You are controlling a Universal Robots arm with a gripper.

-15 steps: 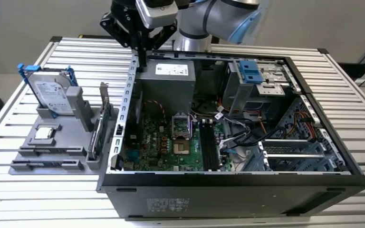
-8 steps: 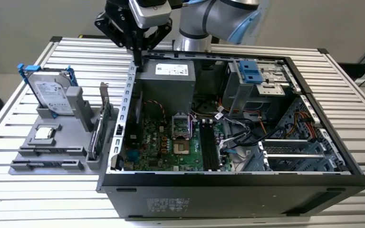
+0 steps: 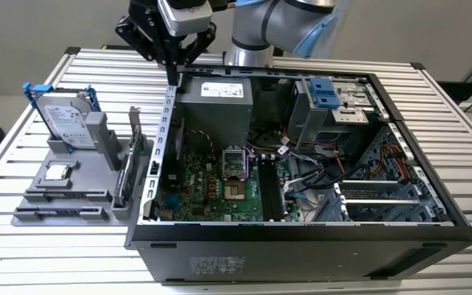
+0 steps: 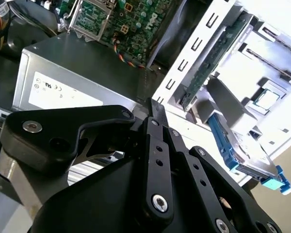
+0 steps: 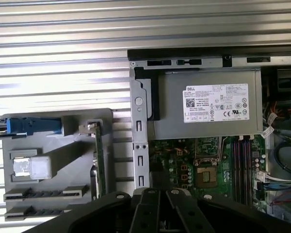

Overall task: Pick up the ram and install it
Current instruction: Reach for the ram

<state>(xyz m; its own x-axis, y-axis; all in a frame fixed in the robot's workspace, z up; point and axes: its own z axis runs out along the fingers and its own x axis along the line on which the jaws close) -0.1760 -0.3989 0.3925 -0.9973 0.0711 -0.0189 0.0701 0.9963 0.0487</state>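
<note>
One tool [image 3: 173, 75], tips pressed together with nothing visible between them, hangs over the case [image 3: 302, 228] corner by the power supply [image 3: 219, 92]. Ram [image 5: 47, 194] appears to sit edge-up in the holder [image 5: 58, 145] slot, well apart from the tool, probably so the tips can pinch it.

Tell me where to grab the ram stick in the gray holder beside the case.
Grip the ram by its upper long edge, near the middle, coming straight down. It appears to stand on edge in a slot of the gray holder, so only that thin edge is free; close the jaws across its flat faces.
</note>
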